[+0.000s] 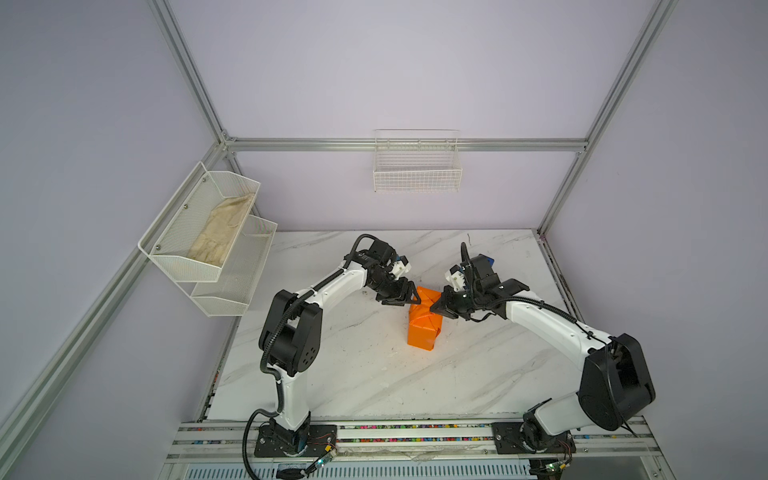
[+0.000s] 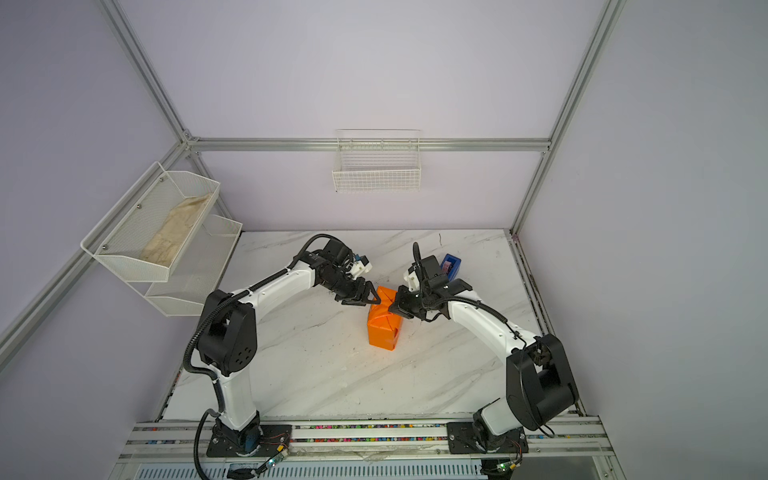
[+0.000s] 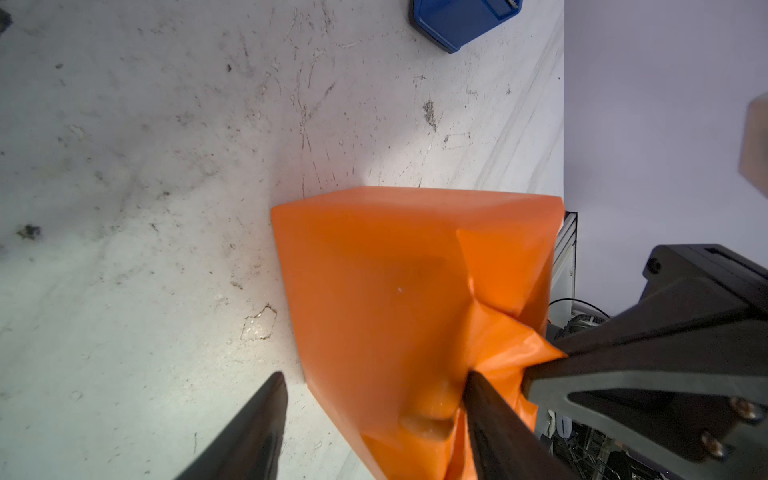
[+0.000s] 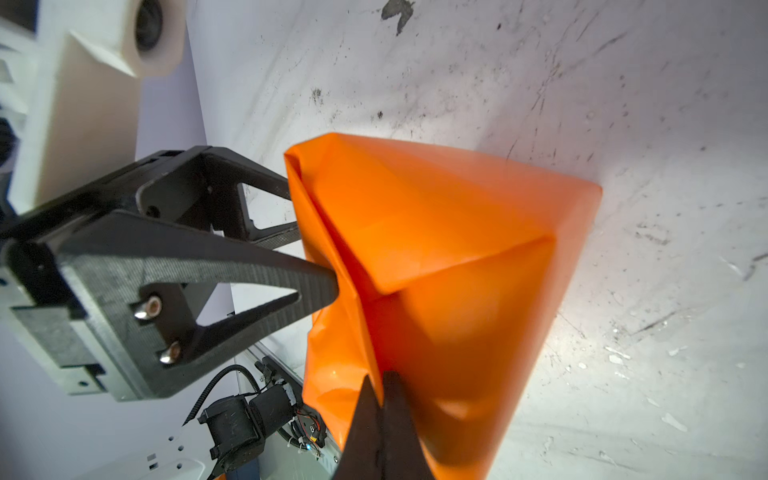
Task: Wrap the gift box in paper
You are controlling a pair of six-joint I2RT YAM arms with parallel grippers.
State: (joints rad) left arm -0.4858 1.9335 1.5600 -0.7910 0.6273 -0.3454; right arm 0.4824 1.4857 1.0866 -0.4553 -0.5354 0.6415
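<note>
Centrally, paper [image 1: 423, 332] on table [image 1: 353, 374], right fingers [image 4: 399, 424] pinching edge (left fingers [image 3: 257, 428] apart)

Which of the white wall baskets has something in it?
The upper mesh basket on the left wall: a beige cloth lies in it. The lower mesh basket and the back wire basket look empty.

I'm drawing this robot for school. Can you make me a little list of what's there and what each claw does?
paper: orange, folded box-shaped, on the marble table
gift box: out of sight, presumably inside the paper
left gripper: open, fingertips against the paper's far end
right gripper: shut, pinching a paper fold
tape dispenser: blue, at the table's far side
</note>
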